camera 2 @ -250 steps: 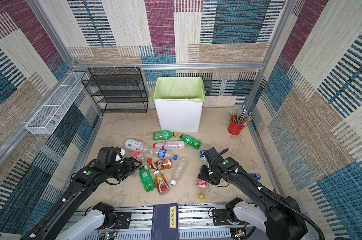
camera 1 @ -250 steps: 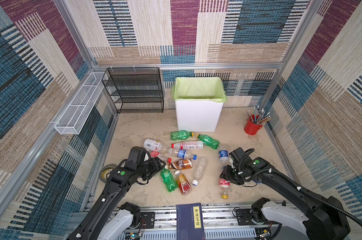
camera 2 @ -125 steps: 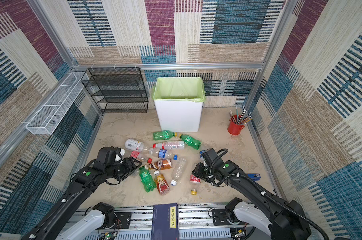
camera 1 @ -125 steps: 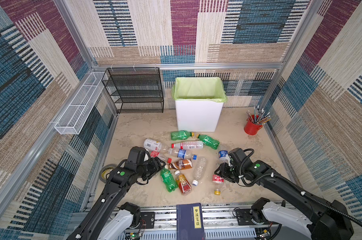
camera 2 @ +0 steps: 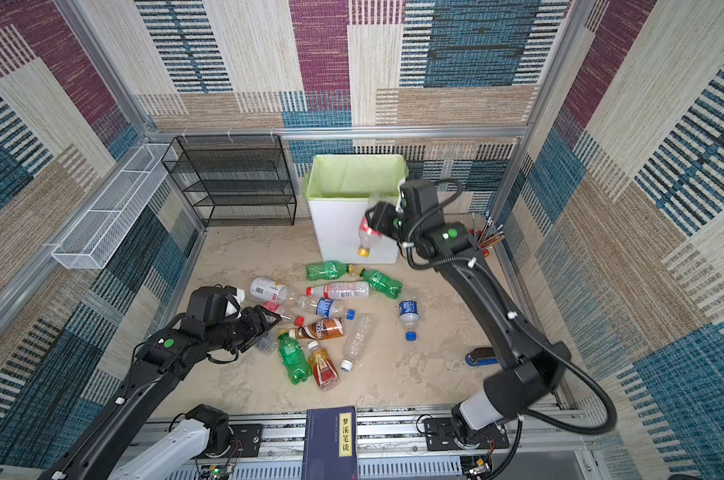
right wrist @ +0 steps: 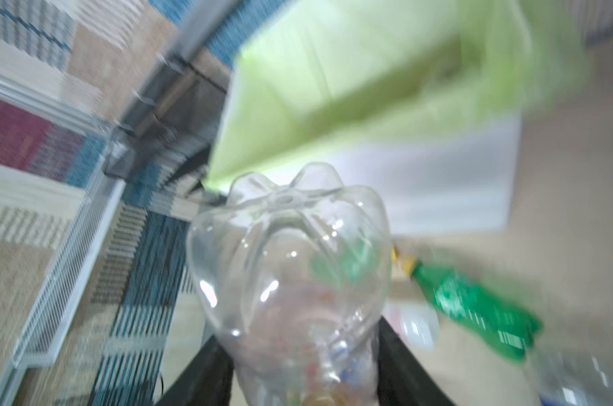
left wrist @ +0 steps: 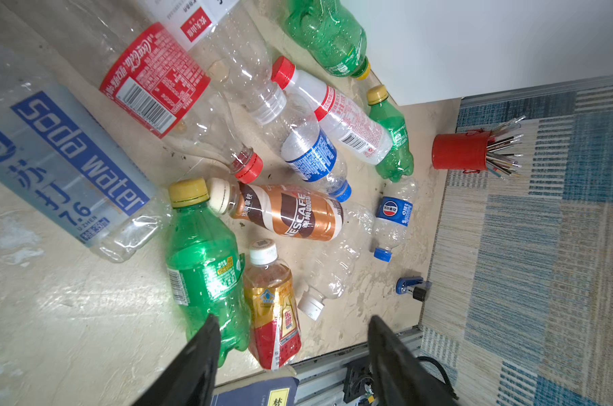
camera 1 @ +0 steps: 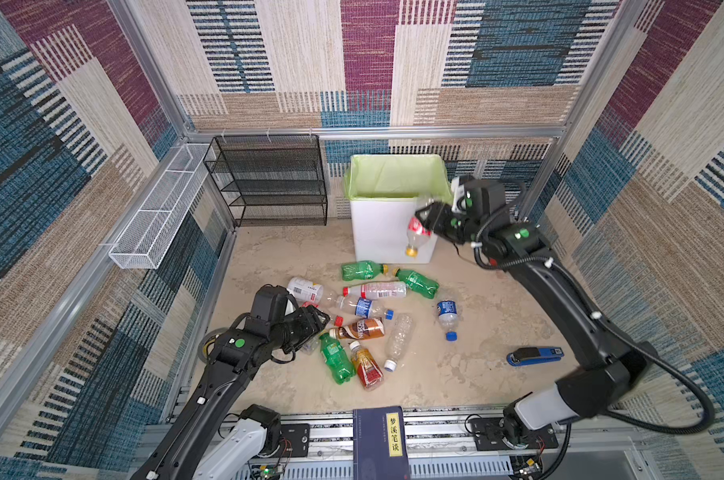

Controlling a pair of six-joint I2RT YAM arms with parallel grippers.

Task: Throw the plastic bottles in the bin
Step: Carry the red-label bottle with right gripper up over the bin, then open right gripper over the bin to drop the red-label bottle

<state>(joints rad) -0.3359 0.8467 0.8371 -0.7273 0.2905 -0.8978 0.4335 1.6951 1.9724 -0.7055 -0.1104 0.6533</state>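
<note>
Your right end effector [camera 1: 430, 217] grasps a red-labelled clear bottle [camera 1: 417, 231], cap down, just before the bin [camera 1: 379, 237]. Your left end effector [left wrist: 292, 318] hangs released over the other bottles [camera 1: 362, 328] on the desk [camera 1: 476, 374].

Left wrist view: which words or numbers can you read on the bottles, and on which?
"soda water" and "7.6": clear bottle with blue label
"Coca-Cola": clear bottle with red label
"ESCAFE": brown coffee bottle
Fine print on the other bottles: too small to read.
</note>
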